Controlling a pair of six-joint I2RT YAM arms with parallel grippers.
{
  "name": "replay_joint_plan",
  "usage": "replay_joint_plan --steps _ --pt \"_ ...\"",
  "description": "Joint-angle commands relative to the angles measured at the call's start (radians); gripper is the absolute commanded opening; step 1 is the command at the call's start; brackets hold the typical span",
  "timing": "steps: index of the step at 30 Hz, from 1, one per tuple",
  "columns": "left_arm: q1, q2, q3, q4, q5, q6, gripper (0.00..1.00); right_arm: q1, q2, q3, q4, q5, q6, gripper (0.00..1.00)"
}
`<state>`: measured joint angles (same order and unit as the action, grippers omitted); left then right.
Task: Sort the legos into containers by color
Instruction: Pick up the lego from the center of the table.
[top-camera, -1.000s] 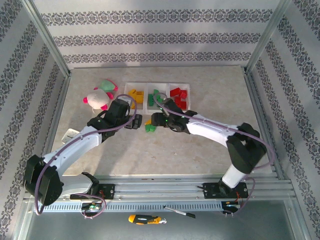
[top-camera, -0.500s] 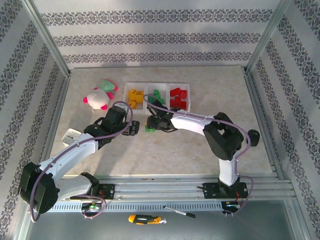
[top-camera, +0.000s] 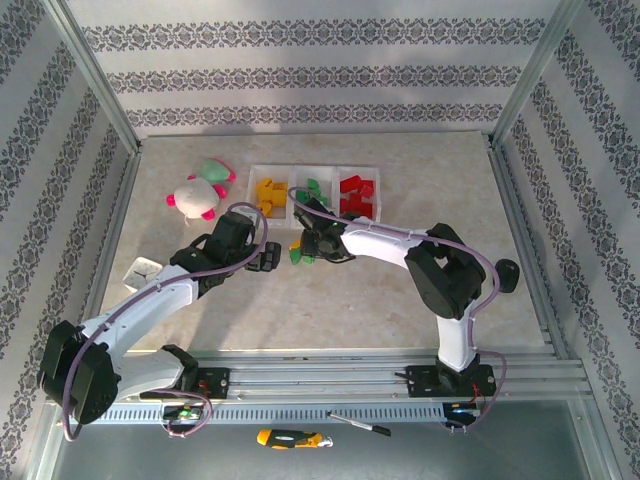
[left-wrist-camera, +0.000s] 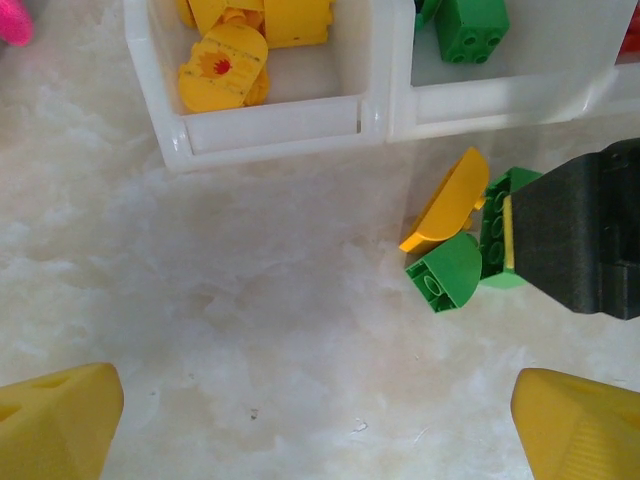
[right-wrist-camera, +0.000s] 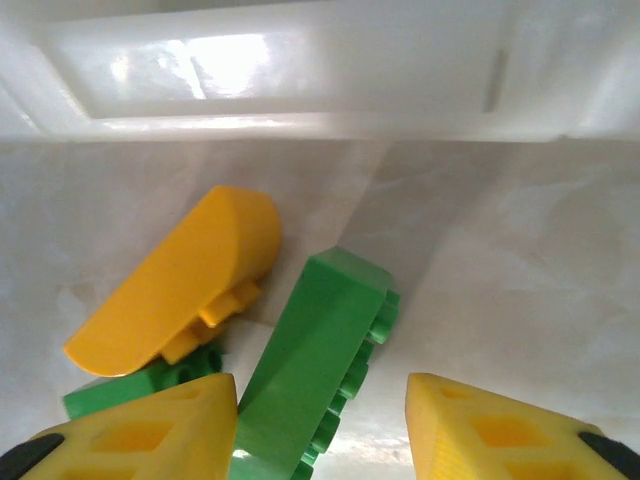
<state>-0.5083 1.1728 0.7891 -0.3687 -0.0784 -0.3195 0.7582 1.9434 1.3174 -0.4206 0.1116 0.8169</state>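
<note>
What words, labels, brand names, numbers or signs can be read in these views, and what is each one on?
No readable text here.
Yellow brick in the left bin: a small red-orange printed mark, a picture rather than lettering.
Screwdriver lying near the arm bases: any brand on its handle is too small to read.
Wallpaper: ornament bands only, no letters.

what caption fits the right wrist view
Right gripper straddles a green brick beside a yellow brick near the bins
</note>
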Motion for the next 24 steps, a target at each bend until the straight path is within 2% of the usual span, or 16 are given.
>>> replay_joint_plan --steps 1,5,17,24 --pt "0.009 0.012 0.007 0.042 0.019 -0.006 0.99 -0.014 -0.022 -0.012 -0.056 0.052 0.018 0.48" --pt "0.009 0.018 0.011 0.045 0.020 -0.001 0.99 -0.016 0.019 0.019 -0.061 0.034 0.026 0.54" --pt "0.008 0.045 0.009 0.069 0.032 -0.005 0.99 -0.023 0.057 0.051 -0.090 0.029 0.021 0.54" --pt "0.010 0.064 0.013 0.083 0.042 -0.005 0.99 -0.031 0.028 0.034 -0.111 0.039 -0.008 0.40"
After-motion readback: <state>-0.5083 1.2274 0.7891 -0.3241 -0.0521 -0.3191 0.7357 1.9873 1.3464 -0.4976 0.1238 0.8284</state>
